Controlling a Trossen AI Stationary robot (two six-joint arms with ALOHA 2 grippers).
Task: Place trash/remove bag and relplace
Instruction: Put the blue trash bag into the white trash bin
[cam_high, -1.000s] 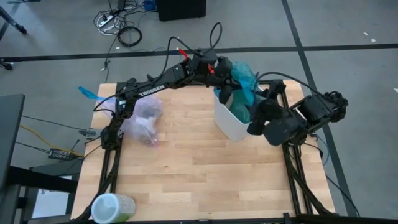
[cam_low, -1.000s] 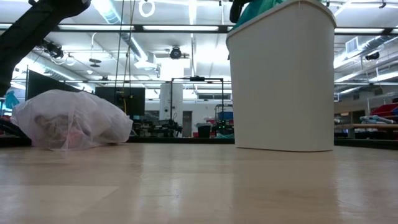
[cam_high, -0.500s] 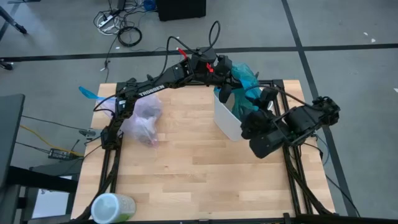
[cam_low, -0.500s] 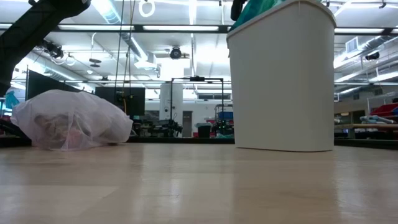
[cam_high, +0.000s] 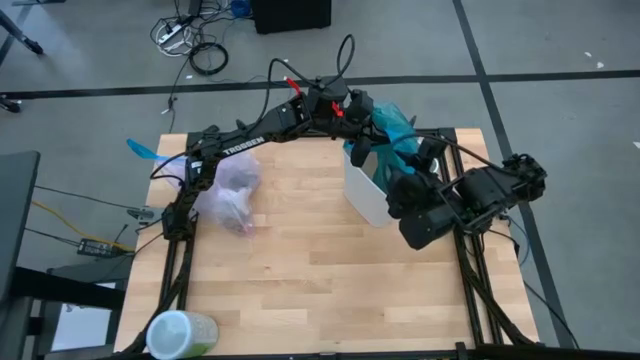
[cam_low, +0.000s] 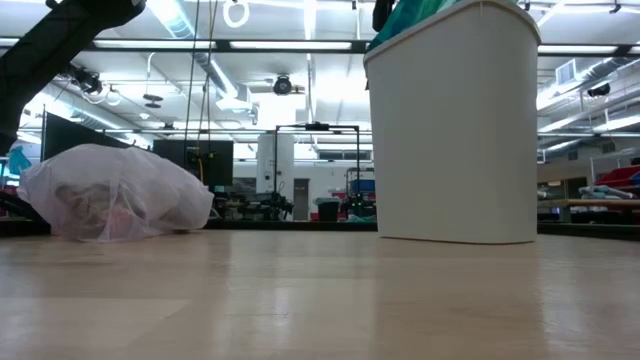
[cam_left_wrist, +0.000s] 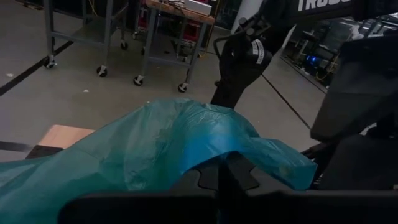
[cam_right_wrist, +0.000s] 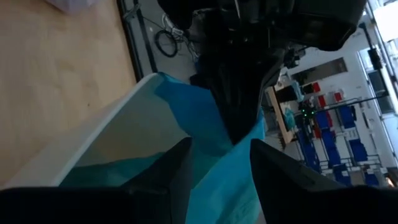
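Fingers of the right gripper (cam_right_wrist: 214, 171) stand apart, a fold of the teal bag (cam_right_wrist: 205, 124) between them, not yet pinched; those of the left gripper (cam_high: 362, 122) are closed on the same bag at the far rim of the white bin (cam_high: 366, 190), apparently to spread it as the replacement. The filled pink bag (cam_high: 230, 193) lies well aside on the table (cam_high: 300, 290), slumped, its long axis along the tabletop.

Translucent pink-lavender bag (cam_high: 231, 193), bulging with trash scraps (cam_low: 95, 207), lies slumped on the table's left side
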